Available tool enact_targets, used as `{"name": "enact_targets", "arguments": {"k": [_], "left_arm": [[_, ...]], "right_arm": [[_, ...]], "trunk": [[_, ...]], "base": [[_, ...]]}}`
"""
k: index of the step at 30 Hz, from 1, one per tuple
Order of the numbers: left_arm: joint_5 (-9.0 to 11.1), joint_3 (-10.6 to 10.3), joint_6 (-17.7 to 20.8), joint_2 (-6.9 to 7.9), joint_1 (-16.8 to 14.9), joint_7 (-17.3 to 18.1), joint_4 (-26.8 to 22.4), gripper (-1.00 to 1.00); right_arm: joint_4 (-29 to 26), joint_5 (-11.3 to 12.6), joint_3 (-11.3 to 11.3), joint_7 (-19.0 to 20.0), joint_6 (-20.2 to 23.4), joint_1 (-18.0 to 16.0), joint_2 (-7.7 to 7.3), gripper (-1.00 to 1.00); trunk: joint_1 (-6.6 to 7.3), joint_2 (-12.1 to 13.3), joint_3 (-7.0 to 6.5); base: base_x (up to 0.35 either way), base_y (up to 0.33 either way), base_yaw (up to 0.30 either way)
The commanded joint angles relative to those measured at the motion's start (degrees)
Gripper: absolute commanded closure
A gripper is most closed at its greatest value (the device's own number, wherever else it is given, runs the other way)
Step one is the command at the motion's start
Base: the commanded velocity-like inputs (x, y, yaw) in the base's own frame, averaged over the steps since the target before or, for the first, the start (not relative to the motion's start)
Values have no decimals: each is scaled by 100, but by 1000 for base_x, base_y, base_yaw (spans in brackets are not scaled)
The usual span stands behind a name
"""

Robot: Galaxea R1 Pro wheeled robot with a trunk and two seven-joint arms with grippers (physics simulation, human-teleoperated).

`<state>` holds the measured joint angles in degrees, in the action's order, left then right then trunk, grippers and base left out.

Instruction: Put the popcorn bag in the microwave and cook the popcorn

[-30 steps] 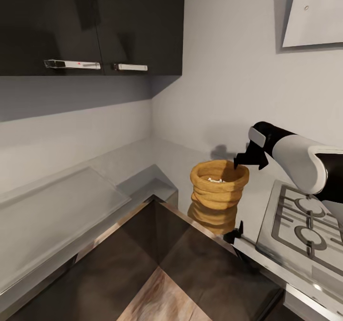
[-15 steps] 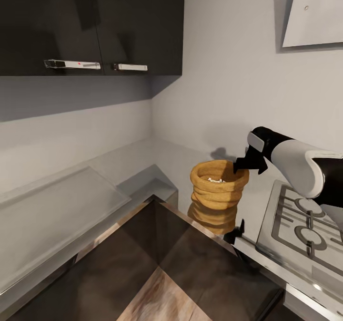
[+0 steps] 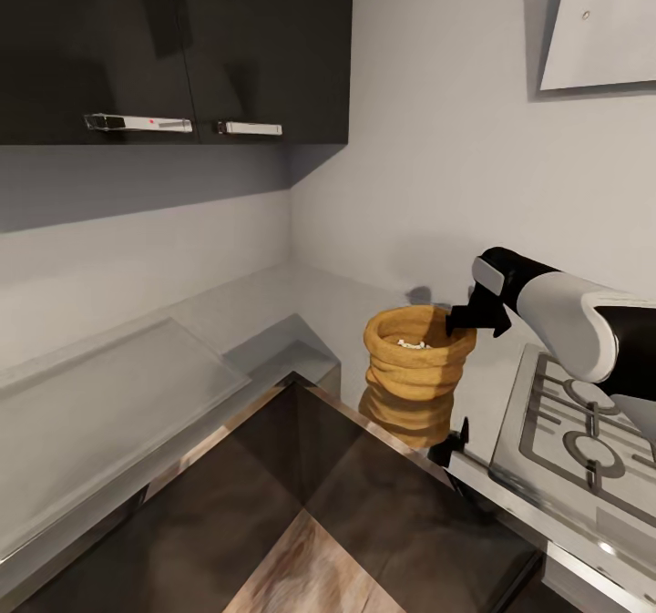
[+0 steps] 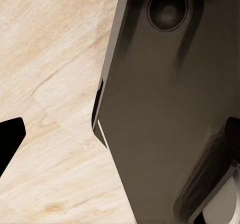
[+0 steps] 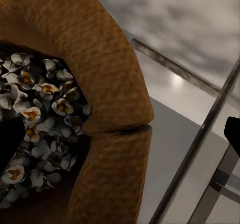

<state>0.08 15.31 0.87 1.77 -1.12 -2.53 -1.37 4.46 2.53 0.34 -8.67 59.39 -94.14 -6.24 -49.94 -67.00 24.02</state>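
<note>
Glossy grey countertop (image 3: 273,308) wraps an L-shaped corner beneath dark matte wall cabinets (image 3: 173,44). On it, just left of the steel gas hob (image 3: 583,431) with its grey grates, sits the popcorn bag (image 3: 417,365), a squat tan sack of ringed, crumpled folds holding pale kernels. The right gripper (image 3: 472,314) hangs at the bag's far-right rim, black fingers spread astride it. The left gripper's (image 4: 120,139) fingers are apart over pale wood-grain floor (image 4: 55,74).

Your right arm (image 3: 569,317) reaches in from the right, its white forearm ending in a black wrist, angled slightly downward. Your right gripper (image 3: 474,315) points forward and down, its two dark fingers spread apart with the popcorn bag's rim between them. In the left wrist view, one black fingertip (image 4: 9,141) shows at each side edge.
</note>
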Motion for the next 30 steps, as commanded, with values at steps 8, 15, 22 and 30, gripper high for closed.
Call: {"name": "enact_targets", "arguments": {"k": [8, 15, 22, 30], "left_arm": [[1, 16, 9, -1, -2, -11, -4, -100], [1, 16, 8, -1, -2, -11, -4, -100], [1, 16, 9, -1, -2, -11, -4, -100], [1, 16, 9, -9, 0, -11, -4, -100]], "right_arm": [[11, 28, 2, -30, 2, -7, 0, 100], [11, 30, -7, -30, 2, -8, 0, 100], [11, 31, -24, -38, 10, -8, 0, 100], [11, 35, -188, -46, 11, -8, -1, 100]], "trunk": [[0, -4, 6], [0, -4, 4], [0, -4, -47], [0, -4, -123]], "base": [[0, 0, 0], [0, 0, 0], [0, 0, 0], [-54, 0, 0]]}}
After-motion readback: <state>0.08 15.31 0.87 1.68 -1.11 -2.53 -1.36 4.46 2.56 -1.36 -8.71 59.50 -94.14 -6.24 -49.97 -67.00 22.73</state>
